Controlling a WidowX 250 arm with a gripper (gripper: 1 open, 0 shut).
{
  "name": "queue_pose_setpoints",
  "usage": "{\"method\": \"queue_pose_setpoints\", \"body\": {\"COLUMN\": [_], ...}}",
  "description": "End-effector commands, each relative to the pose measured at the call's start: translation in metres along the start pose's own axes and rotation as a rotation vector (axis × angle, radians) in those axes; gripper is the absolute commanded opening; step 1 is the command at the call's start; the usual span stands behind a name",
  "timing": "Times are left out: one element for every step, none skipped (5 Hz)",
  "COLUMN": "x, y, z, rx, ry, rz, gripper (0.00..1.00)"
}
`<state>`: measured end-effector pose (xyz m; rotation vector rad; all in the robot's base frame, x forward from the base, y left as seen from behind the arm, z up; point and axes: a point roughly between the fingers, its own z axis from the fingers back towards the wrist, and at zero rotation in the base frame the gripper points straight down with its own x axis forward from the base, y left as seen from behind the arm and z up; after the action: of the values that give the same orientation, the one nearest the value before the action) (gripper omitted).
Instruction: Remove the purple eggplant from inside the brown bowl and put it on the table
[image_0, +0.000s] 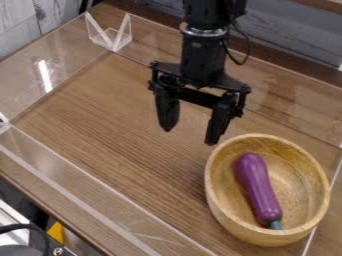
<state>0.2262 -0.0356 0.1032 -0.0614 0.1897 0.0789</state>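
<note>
while your gripper (193, 129) hangs empty with fingers (167, 108) spread wide over the table (94, 120), the purple eggplant (258, 186) lies inside the brown bowl (222, 190).

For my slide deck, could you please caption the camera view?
Open pincer poised above the table, left of the brown bowl holding the purple eggplant.

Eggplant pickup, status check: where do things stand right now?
Gripper open, empty, over the table left of the bowl. Eggplant lying in the bowl, untouched. Nothing in the way.
</note>
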Motion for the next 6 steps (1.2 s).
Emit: {"method": "queue_pose_setpoints", "body": {"x": [-0.008, -0.016, -0.019, -0.021, -0.026, -0.028], "y": [-0.009, -0.02, -0.05, -0.082, -0.098, -0.099], "z": [0.023, 0.034, 0.037, 0.035, 0.03, 0.025], "rx": [-0.02, -0.034, -0.062, -0.086, -0.095, -0.096], "ry": [-0.05, -0.053, -0.066, -0.077, -0.081, -0.083], "rz": [0.018, 0.042, 0.122, 0.196, 0.209, 0.215], "gripper": [1.0, 1.0, 1.0, 1.0, 1.0, 1.0]}}
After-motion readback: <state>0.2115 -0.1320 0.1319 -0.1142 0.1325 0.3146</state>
